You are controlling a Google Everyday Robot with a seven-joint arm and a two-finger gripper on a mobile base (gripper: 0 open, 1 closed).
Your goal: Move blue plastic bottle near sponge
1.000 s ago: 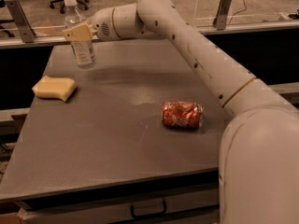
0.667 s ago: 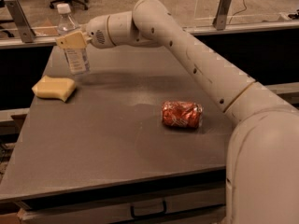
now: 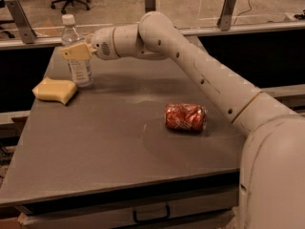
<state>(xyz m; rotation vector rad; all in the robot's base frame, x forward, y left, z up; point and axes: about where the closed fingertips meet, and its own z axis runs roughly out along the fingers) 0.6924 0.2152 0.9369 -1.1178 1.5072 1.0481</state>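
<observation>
Beside sponge (image 3: 55,90), upright blue plastic bottle (image 3: 81,73) in gripper (image 3: 76,52)

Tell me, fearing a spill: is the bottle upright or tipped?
Upright: the bottle has its cap on top and base down beside the sponge, with the gripper holding its middle.

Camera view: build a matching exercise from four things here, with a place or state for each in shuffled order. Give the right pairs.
1. blue plastic bottle
2. sponge
3. red can
4. gripper

A. lying on its side, middle of the table
B. upright, close beside the sponge
C. shut around the bottle's upper body
D. lying flat near the table's edge, at the picture's left

Pairs: 1-B, 2-D, 3-A, 4-C
</observation>
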